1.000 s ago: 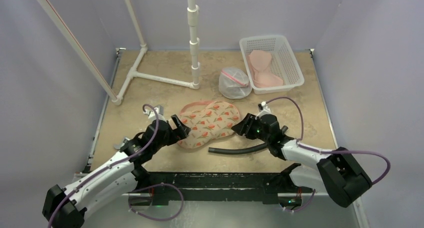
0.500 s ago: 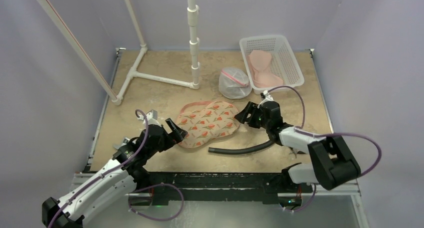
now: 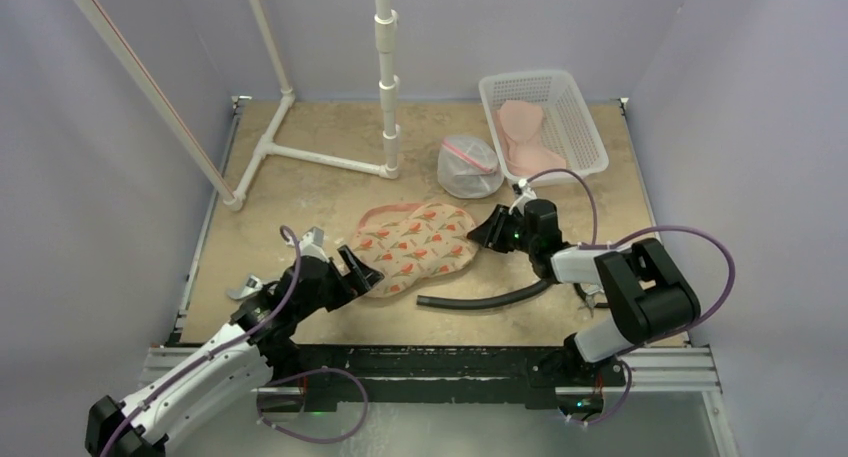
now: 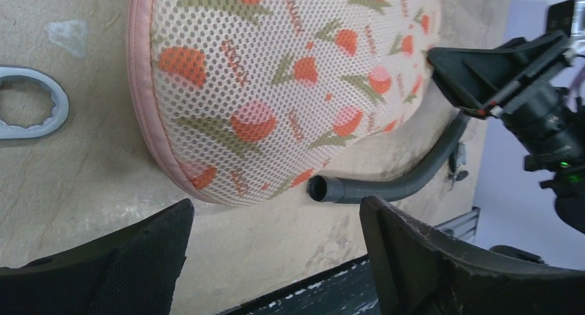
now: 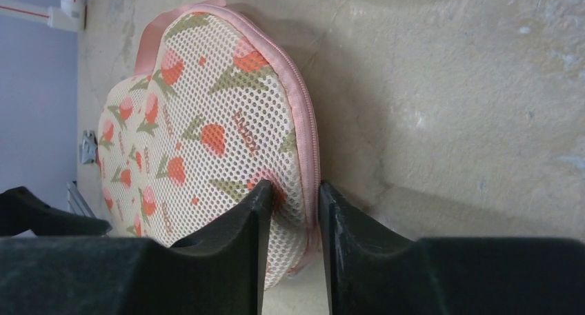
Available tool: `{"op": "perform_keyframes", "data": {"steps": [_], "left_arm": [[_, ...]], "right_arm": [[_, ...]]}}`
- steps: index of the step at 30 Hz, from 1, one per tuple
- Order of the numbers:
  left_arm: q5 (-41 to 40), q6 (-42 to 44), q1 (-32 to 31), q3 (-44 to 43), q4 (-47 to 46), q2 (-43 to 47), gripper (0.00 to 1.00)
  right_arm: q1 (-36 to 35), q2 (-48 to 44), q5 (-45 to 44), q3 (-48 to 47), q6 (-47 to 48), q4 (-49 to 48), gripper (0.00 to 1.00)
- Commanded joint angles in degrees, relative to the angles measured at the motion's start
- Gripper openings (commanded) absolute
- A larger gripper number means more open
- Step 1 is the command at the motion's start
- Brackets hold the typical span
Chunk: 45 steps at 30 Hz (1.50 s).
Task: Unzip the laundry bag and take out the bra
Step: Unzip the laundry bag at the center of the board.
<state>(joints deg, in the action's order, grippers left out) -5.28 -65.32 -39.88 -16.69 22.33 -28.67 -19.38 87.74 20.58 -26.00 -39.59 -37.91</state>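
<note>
Found bag point(image 3: 415, 247) flat at mid-table, floral mesh face up, pink-edged, long axis running from near left to far right. Noted zip point(image 5: 308, 115) closed along the stretch seen from the right wrist. Cannot tell contents through the mesh.

Found right claw point(image 3: 488, 231) low over the table point(image 3: 300, 192) at the bag's right end. Seen from its own wrist: clamped on the bag's pink rim, one finger on the mesh face, the other outside the zip seam, the narrow gap filled by the rim.

Found left claw point(image 3: 357, 268) at the bag's near-left end, jaws wide apart, gripping nothing. Seen from its own wrist: just beside the rim, not touching it.

Noted dark curved hose point(image 3: 480, 299) on the table just on the near side of the bag, open end close to the bag's near edge, far end running toward the right arm. Noted wrench point(image 4: 27, 112) flat on the table, left of the bag and apart from it, beside the left arm.

At the far side: small white mesh pouch point(image 3: 468, 167) just left of a white basket point(image 3: 592, 132); pink garment point(image 3: 525, 137) lying in the basket; white pipe frame point(image 3: 385, 77) standing at far left and centre.
</note>
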Motion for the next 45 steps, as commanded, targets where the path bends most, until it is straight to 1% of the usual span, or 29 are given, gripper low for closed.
{"op": "perform_keyframes", "data": {"steps": [1, 3, 5, 9, 14, 18, 20, 25, 29, 31, 36, 39, 43, 45], "left_arm": [[1.1, 1.6, -0.1, 1.2, -6.2, -6.3, 0.88], [0.0, 1.9, -0.1, 1.2, -7.9, -9.6, 0.87], [-1.4, 2.4, -0.1, 1.2, -10.2, -12.5, 0.87], [-4.1, 3.0, -0.1, 0.6, -14.4, -17.2, 0.86], [-6.3, 3.8, 0.0, -2.0, -18.8, -23.2, 0.85], [-9.0, 4.5, 0.1, -4.3, -20.4, -26.3, 0.85], [-11.1, 4.8, 0.2, -5.6, -20.3, -27.4, 0.85], [-12.7, 6.2, 2.3, -8.4, -20.4, -28.6, 0.84], [-13.6, 6.8, 5.2, -10.0, -19.7, -28.4, 0.84], [-13.8, 7.3, 6.7, -11.1, -18.6, -27.6, 0.86], [-16.9, 8.3, 7.3, -14.3, -10.9, -22.8, 0.97], [-18.0, 5.5, 7.3, -14.4, -5.4, -18.7, 0.99], [-16.6, 1.6, 7.4, -14.5, 0.8, -13.8, 1.00], [-13.4, 1.3, 7.4, -13.4, 0.7, -11.3, 1.00]], "right_arm": [[0.0, -4.3, 2.2, 4.2, -0.4, -3.6, 0.31], [0.0, -7.5, 1.7, 6.6, -1.1, -3.5, 0.28], [0.0, -10.7, 1.2, 8.9, -1.8, -3.1, 0.26], [0.0, -16.5, 0.2, 13.0, -4.2, -2.7, 0.24], [-1.1, -20.7, -0.8, 16.2, -7.4, -3.9, 0.23], [-3.7, -20.6, -3.2, 17.5, -9.2, -5.9, 0.23], [-4.9, -18.9, -4.1, 18.3, -11.2, -9.0, 0.23], [-9.1, -14.5, -7.3, 18.0, -15.0, -14.7, 0.23], [-10.8, -10.2, -7.9, 17.8, -20.1, -20.5, 0.22], [-11.1, -8.4, -7.6, 17.7, -22.5, -23.4, 0.21], [-11.2, -5.3, -7.6, 16.7, -25.9, -27.2, 0.21], [-11.2, -3.7, -6.9, 16.2, -28.4, -29.4, 0.19], [-11.2, -3.5, -5.1, 15.2, -31.0, -29.4, 0.11], [-11.2, -4.3, -4.6, 15.2, -32.0, -29.1, 0.06]]}}
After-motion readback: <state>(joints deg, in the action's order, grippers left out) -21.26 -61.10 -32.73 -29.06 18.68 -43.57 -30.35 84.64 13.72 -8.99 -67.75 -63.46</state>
